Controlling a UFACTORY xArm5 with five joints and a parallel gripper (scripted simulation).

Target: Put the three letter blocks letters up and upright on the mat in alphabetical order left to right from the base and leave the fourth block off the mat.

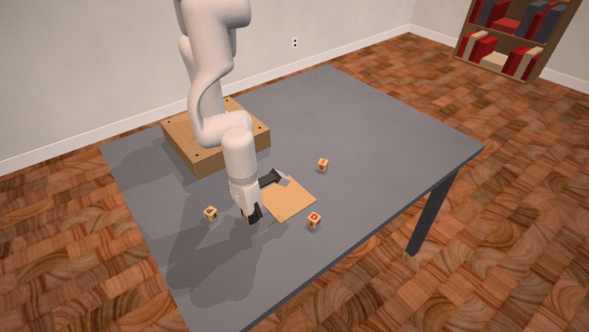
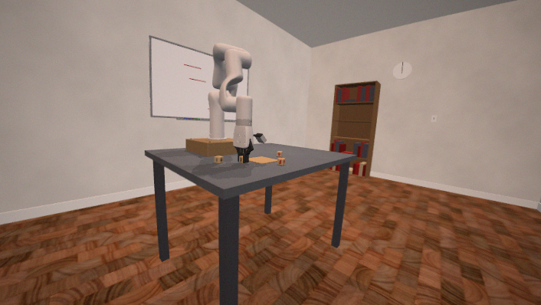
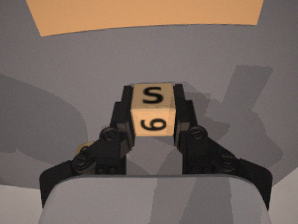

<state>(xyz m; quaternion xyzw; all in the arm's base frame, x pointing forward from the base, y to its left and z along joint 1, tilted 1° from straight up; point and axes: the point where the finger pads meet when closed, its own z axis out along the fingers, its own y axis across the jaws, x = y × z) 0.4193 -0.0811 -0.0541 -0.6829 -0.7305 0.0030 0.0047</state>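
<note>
My gripper (image 1: 253, 217) (image 2: 244, 158) (image 3: 153, 98) is shut on the S block (image 3: 153, 95), at or just above the table off the mat's near side in the wrist view. The block's side towards the mat shows a black S, upright in that view; the top shows a 6 or 9. The flat orange mat (image 1: 288, 201) (image 2: 263, 159) (image 3: 150, 12) bears no block. A block with a red D on top (image 1: 314, 219) (image 2: 281, 162) and one with a red J-like mark (image 1: 322, 164) (image 2: 279, 153) stand off the mat. Another with a black P-like mark (image 1: 210, 213) (image 2: 218, 159) stands left of the gripper.
The wooden base block (image 1: 234, 156) (image 2: 208, 147) stands behind the gripper on the grey table (image 1: 375, 138). The wrist camera's black bracket (image 1: 269, 178) reaches over the mat's back corner in the top view. Part of a block (image 3: 84, 146) shows behind the left finger in the wrist view.
</note>
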